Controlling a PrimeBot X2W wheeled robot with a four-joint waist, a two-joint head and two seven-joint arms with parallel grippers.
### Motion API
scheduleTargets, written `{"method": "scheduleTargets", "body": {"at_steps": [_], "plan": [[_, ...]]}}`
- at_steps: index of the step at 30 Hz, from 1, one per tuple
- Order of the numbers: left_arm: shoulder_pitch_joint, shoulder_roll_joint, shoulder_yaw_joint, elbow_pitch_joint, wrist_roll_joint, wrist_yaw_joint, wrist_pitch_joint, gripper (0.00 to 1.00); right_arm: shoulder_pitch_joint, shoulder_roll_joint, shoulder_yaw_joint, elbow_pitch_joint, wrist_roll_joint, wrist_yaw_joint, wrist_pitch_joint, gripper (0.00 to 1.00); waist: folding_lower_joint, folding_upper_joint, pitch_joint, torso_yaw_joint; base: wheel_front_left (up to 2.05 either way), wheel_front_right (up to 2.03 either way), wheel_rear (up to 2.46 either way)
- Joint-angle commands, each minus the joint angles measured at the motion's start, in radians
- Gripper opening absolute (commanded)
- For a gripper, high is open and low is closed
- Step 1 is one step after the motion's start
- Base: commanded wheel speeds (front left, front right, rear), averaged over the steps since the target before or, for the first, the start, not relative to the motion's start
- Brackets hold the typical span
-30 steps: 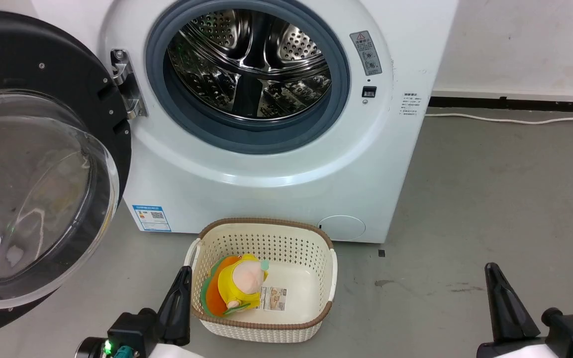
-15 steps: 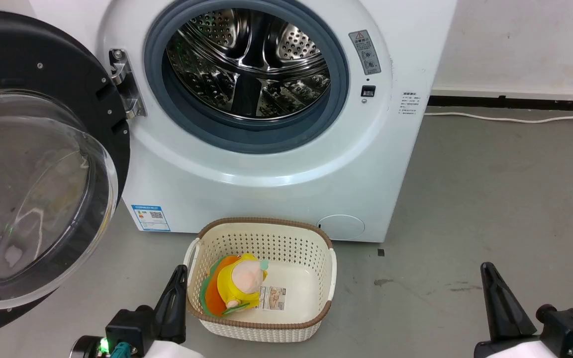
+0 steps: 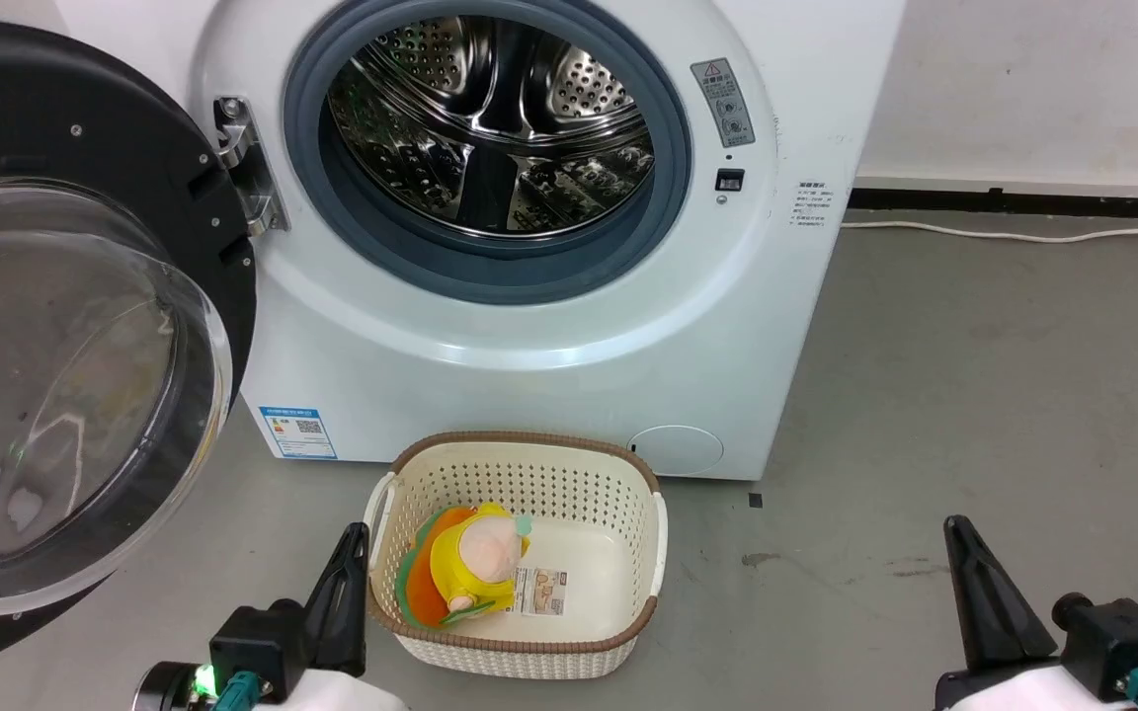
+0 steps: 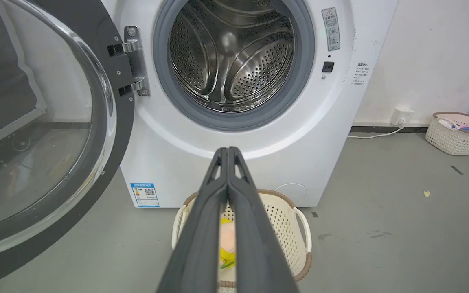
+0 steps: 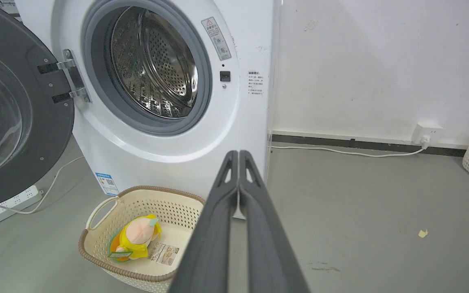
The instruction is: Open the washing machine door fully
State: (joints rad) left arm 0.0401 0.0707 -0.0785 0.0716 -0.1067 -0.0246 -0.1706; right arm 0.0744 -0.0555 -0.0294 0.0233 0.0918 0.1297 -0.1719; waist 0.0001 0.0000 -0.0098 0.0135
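Note:
The washing machine (image 3: pixel 549 375) (image 4: pixel 259 162) (image 5: pixel 153 158) is a white front-loader with its steel drum exposed. The washing machine door (image 3: pixel 65 326) (image 4: pixel 51 122) (image 5: pixel 10 118), black-rimmed with a bulging clear window, stands swung wide to the left on its metal hinge (image 3: pixel 238 163). My left gripper (image 3: pixel 357 538) (image 4: pixel 228 151) is shut and empty, low beside the basket's left side. My right gripper (image 3: pixel 954 528) (image 5: pixel 238 154) is shut and empty over the bare floor at the lower right. Both are well clear of the door.
A cream basket (image 3: pixel 618 553) (image 5: pixel 96 248) with a yellow plush toy (image 3: pixel 475 563) sits on the floor before the machine. A white cable (image 3: pixel 1004 237) runs along the wall. A power strip (image 5: pixel 2 205) lies under the door. Another basket (image 4: pixel 454 134) stands far right.
Both grippers have drifted slightly left and stayed shut. The whole picture has shifted a little, so the camera moved. The door has not moved.

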Motion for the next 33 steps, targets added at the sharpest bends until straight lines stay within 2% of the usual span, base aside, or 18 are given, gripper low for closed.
{"method": "scheduleTargets", "body": {"at_steps": [1, 33], "plan": [[-0.010, -0.006, 0.005, -0.006, 0.007, 0.005, 0.004, 0.00, -0.010, 0.002, 0.001, -0.005, -0.005, 0.000, 0.004, 0.00, 0.0000, 0.0000, 0.000, 0.000, 0.00, 0.00, 0.00], [-0.024, -0.012, 0.037, -0.035, 0.051, 0.014, 0.077, 0.00, -0.039, 0.003, 0.013, -0.013, -0.043, 0.001, 0.078, 0.00, 0.0000, 0.0000, 0.004, -0.006, 0.00, 0.00, 0.00]]}}
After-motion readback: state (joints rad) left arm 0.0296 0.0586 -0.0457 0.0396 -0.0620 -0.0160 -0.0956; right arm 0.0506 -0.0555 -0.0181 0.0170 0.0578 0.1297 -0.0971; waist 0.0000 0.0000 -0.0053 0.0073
